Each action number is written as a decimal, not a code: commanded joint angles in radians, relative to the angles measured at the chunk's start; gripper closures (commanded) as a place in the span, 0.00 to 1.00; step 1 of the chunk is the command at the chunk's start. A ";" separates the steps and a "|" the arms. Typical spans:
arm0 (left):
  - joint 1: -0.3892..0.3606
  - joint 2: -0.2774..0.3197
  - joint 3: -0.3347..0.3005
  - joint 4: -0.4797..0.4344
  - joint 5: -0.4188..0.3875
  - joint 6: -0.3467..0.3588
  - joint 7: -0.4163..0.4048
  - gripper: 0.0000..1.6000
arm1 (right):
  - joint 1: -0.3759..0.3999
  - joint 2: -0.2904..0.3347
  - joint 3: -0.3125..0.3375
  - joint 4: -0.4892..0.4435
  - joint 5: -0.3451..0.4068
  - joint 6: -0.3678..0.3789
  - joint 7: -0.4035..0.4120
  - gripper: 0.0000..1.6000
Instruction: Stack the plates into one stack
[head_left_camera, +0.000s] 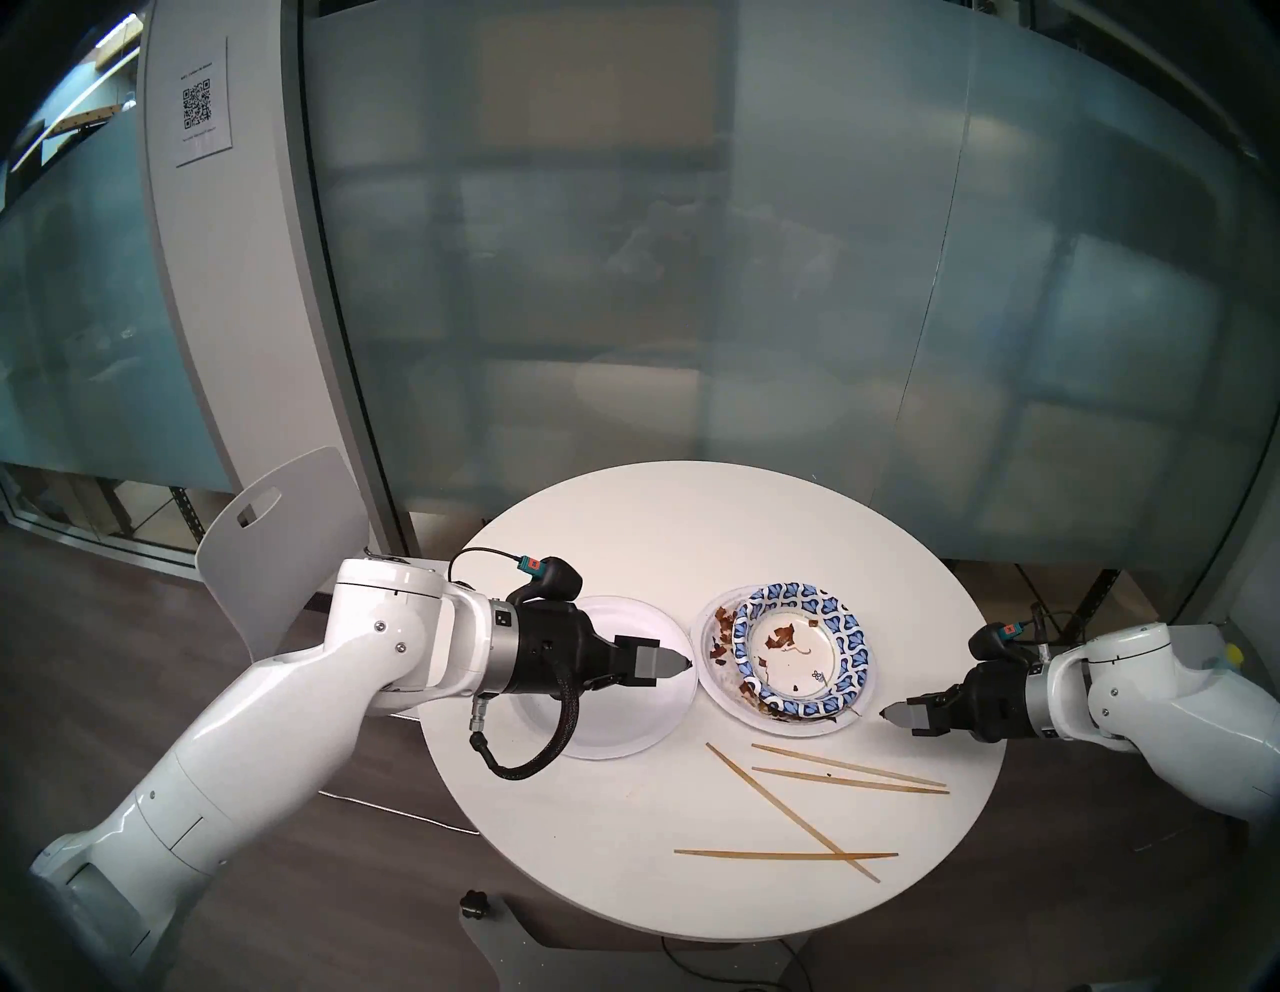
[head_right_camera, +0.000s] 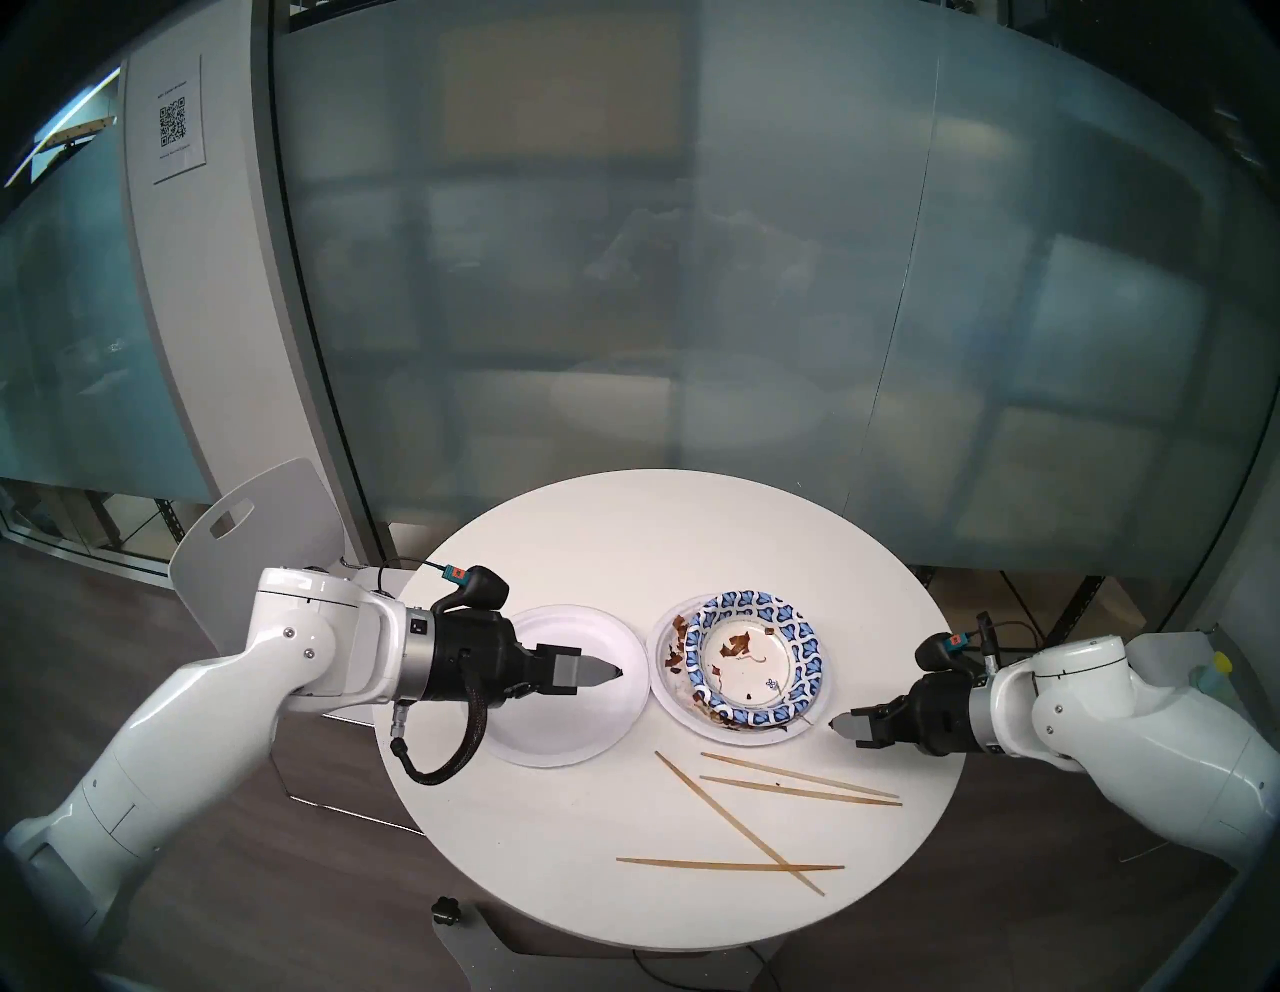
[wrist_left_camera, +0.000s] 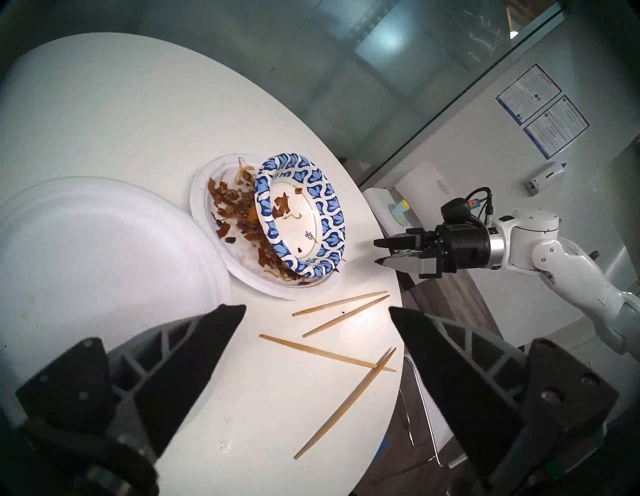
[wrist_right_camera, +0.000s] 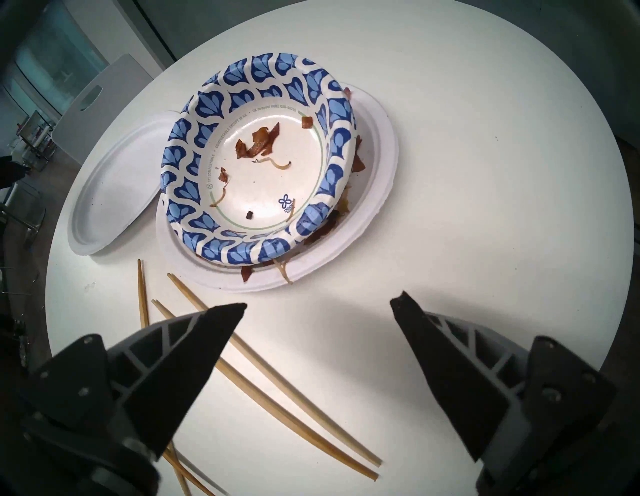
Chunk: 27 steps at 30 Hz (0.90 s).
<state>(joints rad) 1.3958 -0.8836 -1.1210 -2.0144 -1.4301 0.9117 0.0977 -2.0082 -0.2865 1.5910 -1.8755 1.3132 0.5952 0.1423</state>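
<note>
An empty white plate (head_left_camera: 623, 720) (wrist_left_camera: 104, 242) lies on the left of the round table. My left gripper (head_left_camera: 682, 665) (wrist_left_camera: 317, 308) hovers open over its right part, holding nothing. To the right, a second white plate (head_left_camera: 713, 627) (wrist_right_camera: 377, 138) carries brown food scraps. A blue-patterned plate (head_left_camera: 796, 648) (wrist_left_camera: 301, 214) (wrist_right_camera: 259, 166) rests tilted on it, with a few scraps inside. My right gripper (head_left_camera: 890, 713) (wrist_right_camera: 323, 301) stands open and empty just right of this pile, near the table's right edge.
Several wooden chopsticks (head_left_camera: 848, 766) (wrist_right_camera: 277, 381) lie loose on the near half of the white table (head_left_camera: 692, 526), two of them crossed. A white chair (head_left_camera: 291, 526) stands behind my left arm. A frosted glass wall rises behind the table.
</note>
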 joint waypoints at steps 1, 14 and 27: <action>-0.085 -0.114 0.029 0.020 0.003 -0.004 0.125 0.00 | 0.078 -0.005 -0.023 0.008 -0.018 -0.021 0.016 0.00; -0.104 -0.204 0.046 0.018 -0.079 0.016 0.405 0.00 | 0.127 0.015 -0.066 0.040 -0.073 -0.033 0.119 0.00; -0.094 -0.266 0.033 -0.002 -0.187 0.026 0.628 0.00 | 0.173 0.003 -0.101 0.064 -0.111 -0.032 0.170 0.00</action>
<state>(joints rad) 1.3078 -1.0792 -1.0688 -1.9812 -1.5316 0.9410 0.5715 -1.8939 -0.2799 1.5040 -1.8201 1.2189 0.5682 0.2730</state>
